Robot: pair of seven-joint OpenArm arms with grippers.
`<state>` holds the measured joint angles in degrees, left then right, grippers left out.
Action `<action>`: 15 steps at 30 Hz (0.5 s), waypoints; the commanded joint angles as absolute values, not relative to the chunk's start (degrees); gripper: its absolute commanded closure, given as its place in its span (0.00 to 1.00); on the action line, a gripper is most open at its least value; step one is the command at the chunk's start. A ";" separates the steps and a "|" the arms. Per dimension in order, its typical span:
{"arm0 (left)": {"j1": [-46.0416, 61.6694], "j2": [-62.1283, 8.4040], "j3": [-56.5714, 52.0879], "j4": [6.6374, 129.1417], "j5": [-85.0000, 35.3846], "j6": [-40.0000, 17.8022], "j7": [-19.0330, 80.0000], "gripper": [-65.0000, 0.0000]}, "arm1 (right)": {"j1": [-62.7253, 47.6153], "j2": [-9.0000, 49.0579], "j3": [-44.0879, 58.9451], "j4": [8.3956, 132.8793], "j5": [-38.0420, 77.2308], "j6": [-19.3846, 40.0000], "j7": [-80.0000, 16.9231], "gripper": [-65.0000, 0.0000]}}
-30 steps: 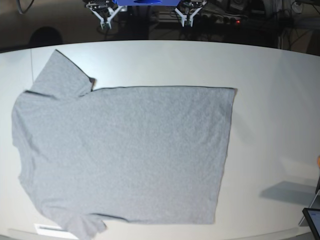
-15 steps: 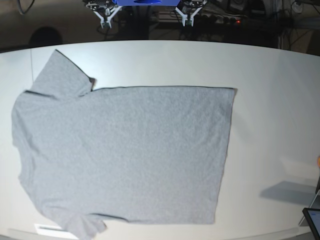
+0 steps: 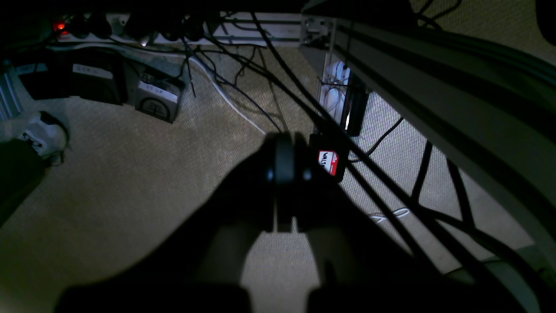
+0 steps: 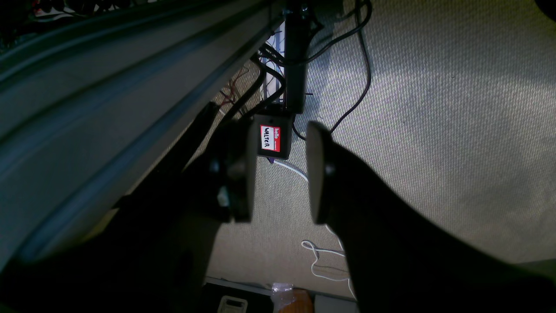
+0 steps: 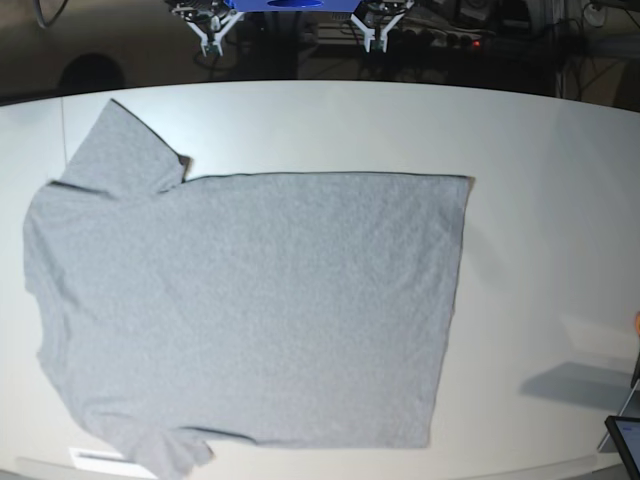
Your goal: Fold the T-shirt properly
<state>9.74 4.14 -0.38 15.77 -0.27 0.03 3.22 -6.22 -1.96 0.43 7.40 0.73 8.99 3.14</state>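
With my left gripper (image 3: pixel 284 174) pressed together and my right gripper (image 4: pixel 278 174) parted, both empty beyond the tabletop (image 5: pixel 540 150) edge, I should reach forward over the T-shirt (image 5: pixel 250 310), lying flat ahead, and pinch one layer at its edge.

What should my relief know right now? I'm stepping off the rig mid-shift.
Left gripper: shut, empty, beyond the table's far edge, over carpet.
Right gripper: open, empty, also off the table.
T-shirt: spread flat on the white table, plain grey side up, collar end at base view's left, hem at the right.
Done: nothing folded.
Left: every fold.
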 commanded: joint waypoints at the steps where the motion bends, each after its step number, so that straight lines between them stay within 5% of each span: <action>1: 10.15 4.26 -0.31 15.96 -0.40 0.22 2.86 0.88 | -6.46 -3.21 0.57 7.60 0.66 10.51 3.38 0.70; 3: 10.15 4.26 -0.31 16.04 -0.40 0.22 2.86 0.70 | -6.46 -3.21 0.57 7.60 0.66 10.51 3.30 0.63; 5: 10.15 4.26 0.22 16.04 -0.31 0.22 2.86 0.54 | -6.46 -3.12 0.48 7.60 0.66 10.86 3.30 0.40; 8: 10.51 4.26 0.22 16.13 -0.31 0.22 2.86 0.50 | -6.64 -3.12 0.48 7.60 0.66 10.95 3.38 0.04; 9: 10.68 4.18 0.22 16.22 -0.31 0.22 2.86 0.51 | -6.64 -3.12 0.48 7.60 0.66 10.95 3.38 0.03; 12: 10.86 4.18 0.31 16.22 -0.22 0.22 2.86 0.68 | -6.64 -3.12 0.48 7.60 0.66 10.95 3.30 0.22; 15: 10.95 4.09 -0.22 16.22 -0.31 0.22 2.86 1.00 | -6.55 -3.03 0.48 7.52 0.66 10.95 1.36 0.75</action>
